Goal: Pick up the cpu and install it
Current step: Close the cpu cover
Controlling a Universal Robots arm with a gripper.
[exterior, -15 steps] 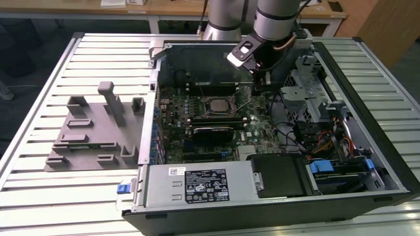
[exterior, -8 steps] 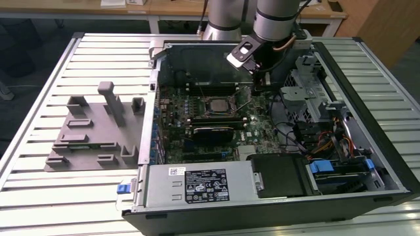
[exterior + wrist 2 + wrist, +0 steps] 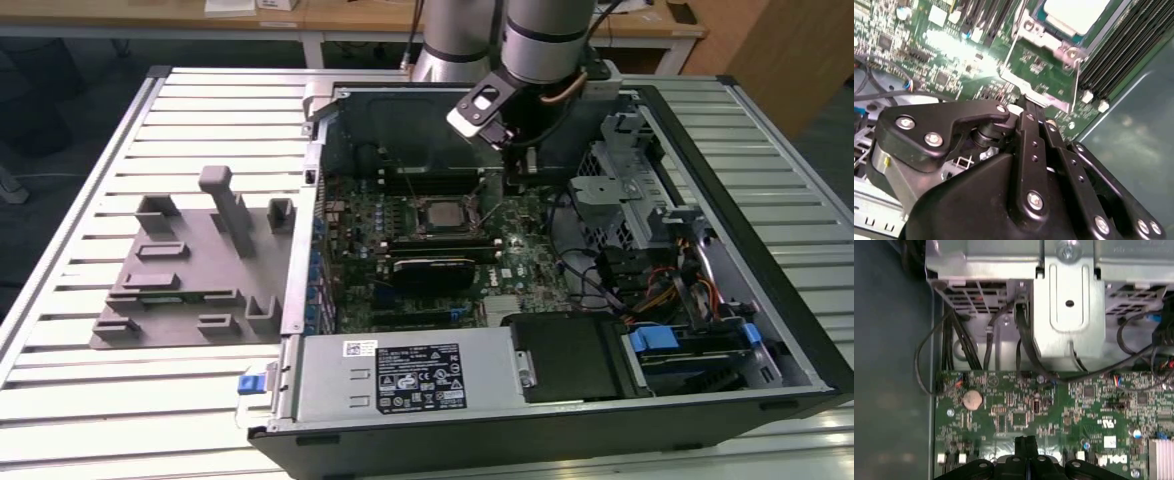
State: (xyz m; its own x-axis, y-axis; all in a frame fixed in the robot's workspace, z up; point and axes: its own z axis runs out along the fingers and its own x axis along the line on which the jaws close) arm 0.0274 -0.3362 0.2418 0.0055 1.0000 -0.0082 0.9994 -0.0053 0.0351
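The cpu [image 3: 438, 212] lies flat in the socket in the middle of the green motherboard [image 3: 521, 262], its pale silver top [image 3: 1076, 12] framed by the socket's metal bracket. My gripper [image 3: 517, 186] hangs over the board just to the exterior view's right of the socket, apart from the chip. The black fingertips [image 3: 1026, 442] are pressed together with nothing between them. In the second wrist view the gripper [image 3: 1024, 102] points at the board beside the socket's corner and its wire lever [image 3: 1075, 82].
The open computer case [image 3: 747, 170] lies on a slatted white table. A grey plastic fixture [image 3: 187, 280] with upright blocks stands at the exterior view's left. The power supply [image 3: 400, 375] fills the case's front. Drive cage and cables [image 3: 627, 215] crowd the exterior view's right.
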